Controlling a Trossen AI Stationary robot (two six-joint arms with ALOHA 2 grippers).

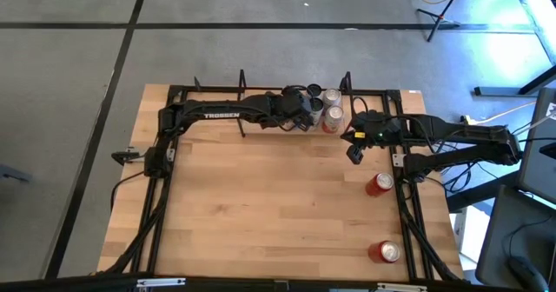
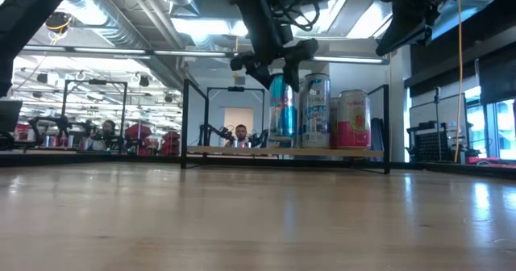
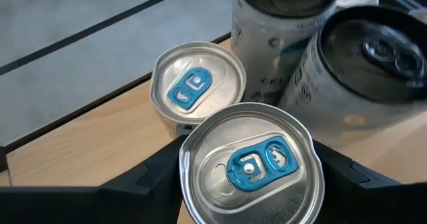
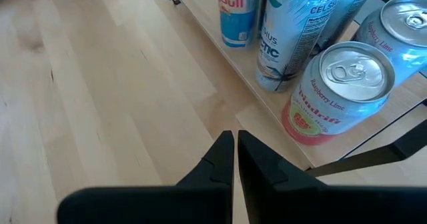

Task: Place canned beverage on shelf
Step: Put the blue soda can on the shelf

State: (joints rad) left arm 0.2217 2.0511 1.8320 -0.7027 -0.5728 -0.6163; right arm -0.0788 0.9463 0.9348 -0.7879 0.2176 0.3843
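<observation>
The shelf (image 2: 226,151) is a low light-wood plank with black wire frames, along the table's far edge. Several cans stand upright on it: a blue and silver one (image 2: 280,106), a tall pale one (image 2: 314,110) and a pink one (image 2: 352,118). My left gripper (image 3: 250,174) reaches over the shelf (image 1: 304,114), shut on a silver can with a blue tab (image 3: 250,164). A second blue-tab can (image 3: 197,84) stands just behind it. My right gripper (image 4: 235,151) is shut and empty, above the table near the shelf's right end (image 1: 354,149). My left gripper pinches the blue-tab can between its two fingers, on opposite sides of the wall just below the top rim (image 3: 183,167). The fingers (image 3: 340,174) come from above, slanting down. The can stands upright; in the low view its base reaches the plank.
Two red cans stand on the table on the right, one mid-table (image 1: 379,183) and one near the front edge (image 1: 385,251). The shelf's wire end frames (image 2: 385,126) rise beside the cans. The table's middle and left are bare wood (image 1: 261,205).
</observation>
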